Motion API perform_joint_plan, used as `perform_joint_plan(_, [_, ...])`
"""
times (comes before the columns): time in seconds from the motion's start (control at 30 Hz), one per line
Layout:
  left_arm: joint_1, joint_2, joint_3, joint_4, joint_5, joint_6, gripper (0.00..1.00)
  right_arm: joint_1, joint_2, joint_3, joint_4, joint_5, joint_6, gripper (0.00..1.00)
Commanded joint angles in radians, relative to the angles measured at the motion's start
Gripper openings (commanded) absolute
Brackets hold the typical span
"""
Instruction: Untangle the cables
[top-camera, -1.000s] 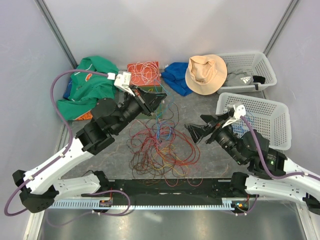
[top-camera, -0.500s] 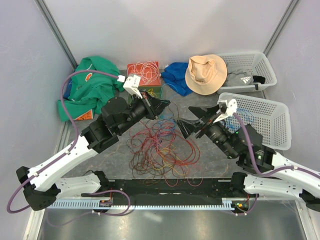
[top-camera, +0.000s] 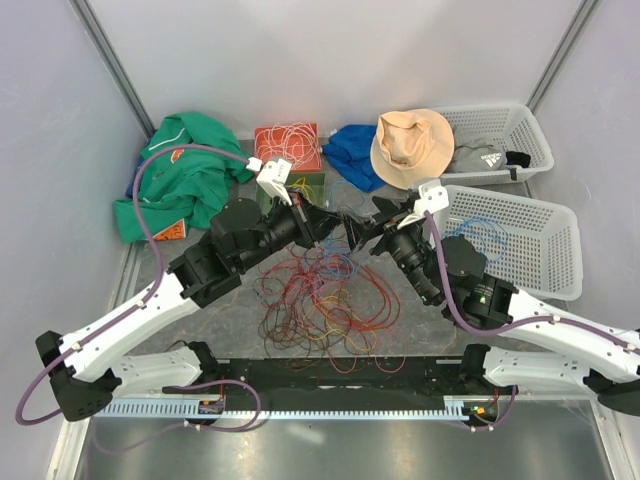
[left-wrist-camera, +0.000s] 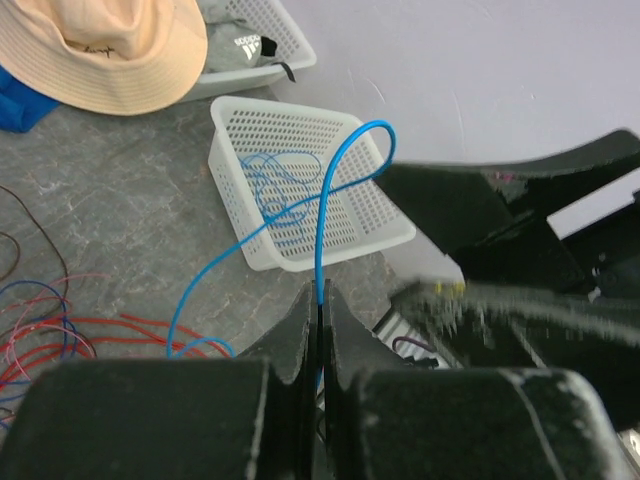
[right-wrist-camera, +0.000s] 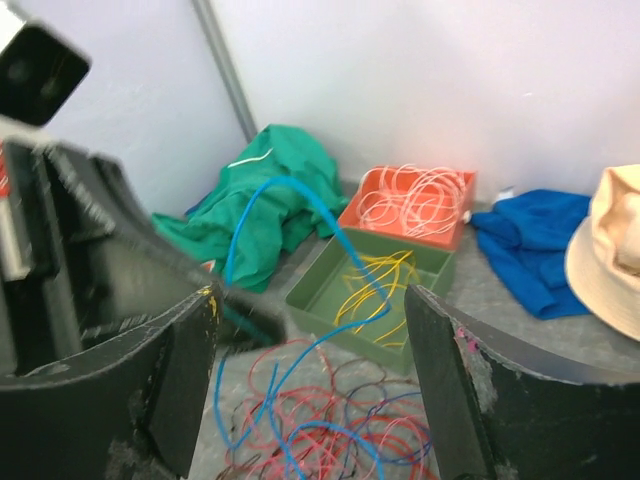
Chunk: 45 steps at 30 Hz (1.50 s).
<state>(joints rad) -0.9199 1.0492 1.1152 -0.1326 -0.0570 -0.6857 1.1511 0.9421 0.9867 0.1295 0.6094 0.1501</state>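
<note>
Grey stone-look tabletop (top-camera: 238, 330) between pale walls, and both arms meet just above the far edge of the loose heap of thin red, orange, blue and purple cables (top-camera: 320, 295) lying mid-table.

Left gripper (left-wrist-camera: 320, 300) first: its fingers are pressed together, clamped on one thin bright-blue cable (left-wrist-camera: 320, 225) that arches up out of the pinch and curves back down toward the heap. Right gripper (right-wrist-camera: 310, 300) now: its two black fingers (right-wrist-camera: 455, 400) stand wide apart, one on each side of that same blue strand, touching nothing that I can see. From overhead the two sets of fingertips sit almost nose to nose.

Further out, beyond the heap, a green rectangular tray (right-wrist-camera: 372, 285) holds yellow wires and an orange tray (right-wrist-camera: 412, 205) holds white ones. Right of the heap, a white mesh basket (top-camera: 520, 245) has blue wire coiled inside.

My read is a handover of the blue strand. To do it well, the right fingers should close just beside the left's pinch, on blue alone, clear of the red loops. The left should hold firm until that grip is sure. Then draw slowly up and away from the heap, easing off if neighbouring loops lift with it.
</note>
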Motion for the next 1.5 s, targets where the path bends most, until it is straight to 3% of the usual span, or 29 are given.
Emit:
perform_joint_plan(0.0, [0.003, -0.041, -0.020, 0.024, 0.032, -0.031, 0.02, -0.037, 0.032, 0.056, 0.061, 0.062, -0.032, 0.78])
perform_joint_plan(0.43, [0.004, -0.087, -0.052, 0.021, 0.045, -0.023, 0.02, -0.146, 0.152, 0.099, 0.038, -0.085, 0.051, 0.49])
perform_joint_plan(0.63, [0.003, -0.109, -0.084, -0.001, -0.007, -0.006, 0.03, -0.146, 0.087, 0.095, 0.018, -0.085, 0.078, 0.00])
perform_joint_plan(0.83, [0.004, -0.172, -0.155, -0.013, -0.110, 0.034, 0.19, -0.145, 0.018, 0.135, -0.074, -0.050, 0.080, 0.00])
perform_joint_plan(0.87, [0.006, -0.181, -0.166, -0.015, -0.134, 0.041, 0.37, -0.146, 0.006, 0.141, -0.083, -0.045, 0.077, 0.00])
perform_joint_plan(0.93, [0.004, -0.215, -0.196, -0.034, -0.162, 0.044, 0.56, -0.146, -0.003, 0.164, -0.111, -0.033, 0.068, 0.00])
perform_joint_plan(0.97, [0.004, -0.228, -0.207, -0.042, -0.196, 0.041, 0.73, -0.146, -0.008, 0.173, -0.120, -0.022, 0.063, 0.00])
perform_joint_plan(1.0, [0.004, -0.241, -0.227, -0.056, -0.217, 0.040, 0.81, -0.146, -0.008, 0.191, -0.126, -0.016, 0.060, 0.00])
perform_joint_plan(1.03, [0.004, -0.253, -0.239, -0.065, -0.240, 0.034, 0.99, -0.146, -0.008, 0.202, -0.154, -0.011, 0.054, 0.00])
perform_joint_plan(1.2, [0.003, -0.354, -0.392, 0.022, -0.268, 0.037, 1.00, -0.146, 0.004, 0.268, -0.197, 0.006, 0.054, 0.00])
perform_joint_plan(1.27, [0.003, -0.377, -0.469, 0.131, -0.177, 0.072, 1.00, -0.146, 0.017, 0.294, -0.226, 0.003, 0.063, 0.00])
perform_joint_plan(1.3, [0.004, -0.396, -0.558, 0.307, -0.137, 0.087, 1.00, -0.146, 0.020, 0.315, -0.237, -0.005, 0.074, 0.00])
perform_joint_plan(1.4, [-0.010, -0.391, -0.702, 0.567, -0.041, 0.144, 1.00, -0.146, 0.024, 0.354, -0.269, -0.020, 0.103, 0.00])
perform_joint_plan(1.47, [-0.029, -0.364, -0.726, 0.616, -0.034, 0.219, 1.00, -0.146, 0.027, 0.372, -0.294, -0.037, 0.115, 0.00])
